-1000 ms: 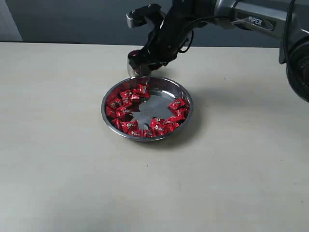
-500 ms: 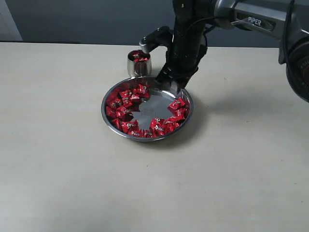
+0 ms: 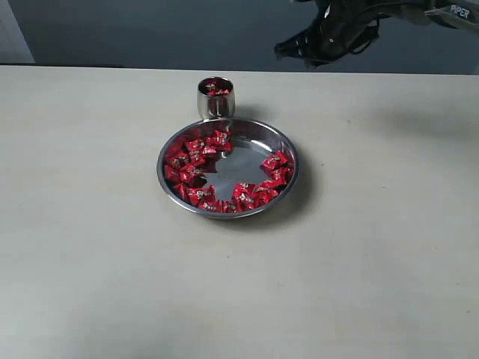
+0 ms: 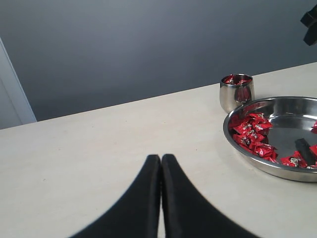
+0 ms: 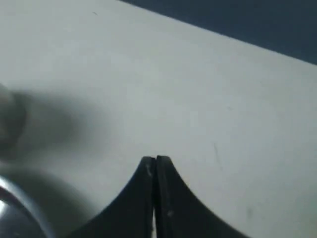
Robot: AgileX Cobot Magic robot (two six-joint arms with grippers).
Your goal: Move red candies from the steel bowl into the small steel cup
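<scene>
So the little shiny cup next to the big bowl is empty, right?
Not quite. The small steel cup next to the steel bowl isn't empty: it has red candies in it, as the exterior view shows.

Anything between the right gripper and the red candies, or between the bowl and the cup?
Nothing visible. The right gripper hangs shut, clear of the steel bowl; the red candies lie uncovered, and the small steel cup stands open-topped beside it.

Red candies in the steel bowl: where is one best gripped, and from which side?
Probably a shiny red candy at the right cluster's inner edge, pinched across its body from above: the shallow steel bowl's bare floor beside it admits a finger.
</scene>
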